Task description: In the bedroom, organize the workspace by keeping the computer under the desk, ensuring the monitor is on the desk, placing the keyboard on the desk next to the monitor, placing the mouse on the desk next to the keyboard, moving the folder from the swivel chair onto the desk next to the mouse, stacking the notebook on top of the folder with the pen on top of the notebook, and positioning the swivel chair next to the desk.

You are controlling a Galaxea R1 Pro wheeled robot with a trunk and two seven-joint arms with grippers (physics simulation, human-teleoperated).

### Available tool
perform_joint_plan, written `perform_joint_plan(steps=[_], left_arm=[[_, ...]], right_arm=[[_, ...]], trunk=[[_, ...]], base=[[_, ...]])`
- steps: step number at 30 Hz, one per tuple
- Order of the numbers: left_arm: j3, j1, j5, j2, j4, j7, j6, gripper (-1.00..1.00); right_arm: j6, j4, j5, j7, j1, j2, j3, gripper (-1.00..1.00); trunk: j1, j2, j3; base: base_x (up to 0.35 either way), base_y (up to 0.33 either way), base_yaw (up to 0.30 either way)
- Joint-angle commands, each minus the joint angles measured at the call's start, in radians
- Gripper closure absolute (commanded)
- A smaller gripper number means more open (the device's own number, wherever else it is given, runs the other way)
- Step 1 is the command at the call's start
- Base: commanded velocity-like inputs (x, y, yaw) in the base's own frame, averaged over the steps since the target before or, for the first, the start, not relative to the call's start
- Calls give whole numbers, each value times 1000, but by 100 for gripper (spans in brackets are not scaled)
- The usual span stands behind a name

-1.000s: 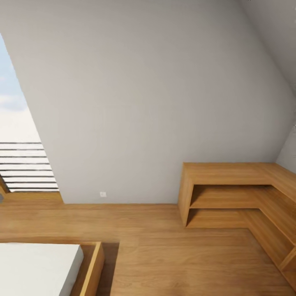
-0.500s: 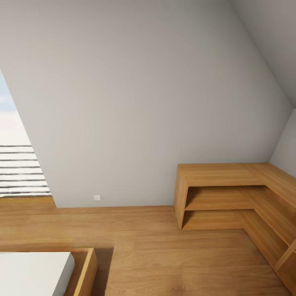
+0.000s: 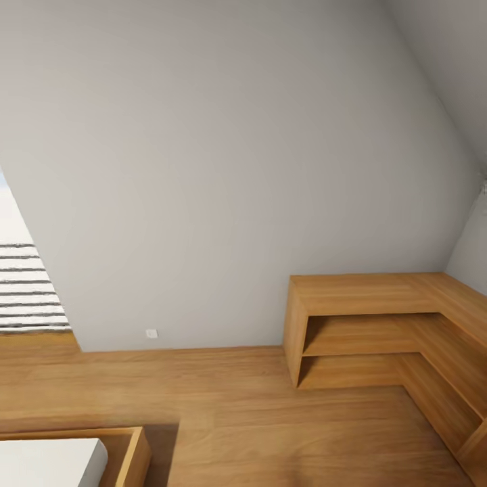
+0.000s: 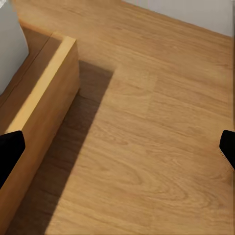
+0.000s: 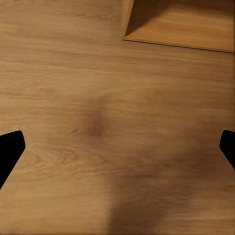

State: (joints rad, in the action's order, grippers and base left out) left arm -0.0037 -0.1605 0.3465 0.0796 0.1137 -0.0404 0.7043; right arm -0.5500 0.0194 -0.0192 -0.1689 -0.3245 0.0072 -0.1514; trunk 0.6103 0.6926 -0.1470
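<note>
Both grippers spread wide and empty: left gripper (image 4: 117, 147) over floor (image 4: 156, 122) beside the bed frame (image 4: 44, 83), right gripper (image 5: 117, 147) near the corner shelf (image 3: 379, 318). No task items visible here. Risk, as judged: the base clipping bed frame or shelf while driving.

Matt grey wall (image 3: 223, 169); warm grained wood floor (image 3: 270, 419), corner shelf unit (image 3: 379, 331) and bed frame (image 4: 44, 107).

Grey wall (image 3: 223, 169), wooden shelving (image 3: 379, 325)

Left tool (image 4: 117, 152) and right tool (image 5: 117, 149) hang with black fingertips spread wide apart.
</note>
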Motion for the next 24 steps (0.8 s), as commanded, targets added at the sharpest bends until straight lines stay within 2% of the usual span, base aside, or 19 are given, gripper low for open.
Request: perform_joint_plan(steps=[1,9,24], left_arm=[[-1,-1,-1,0,0,-4,3,-100],[-1,-1,-1,0,0,-5,3,-100],[4,-1,3,-1,0,-17,4,-100]], right_arm=[[-2,2,-2,-9,-2,0,-8,-100],[-2,2,-2,-9,-2,0,-8,-100],[6,4,-4,-10,-1,0,-7,-100]], trunk=[[1,1,-1],[1,1,7],[1,1,22]], base=[[184,-2,-137],[150,-1,-163],[14,0,-192]])
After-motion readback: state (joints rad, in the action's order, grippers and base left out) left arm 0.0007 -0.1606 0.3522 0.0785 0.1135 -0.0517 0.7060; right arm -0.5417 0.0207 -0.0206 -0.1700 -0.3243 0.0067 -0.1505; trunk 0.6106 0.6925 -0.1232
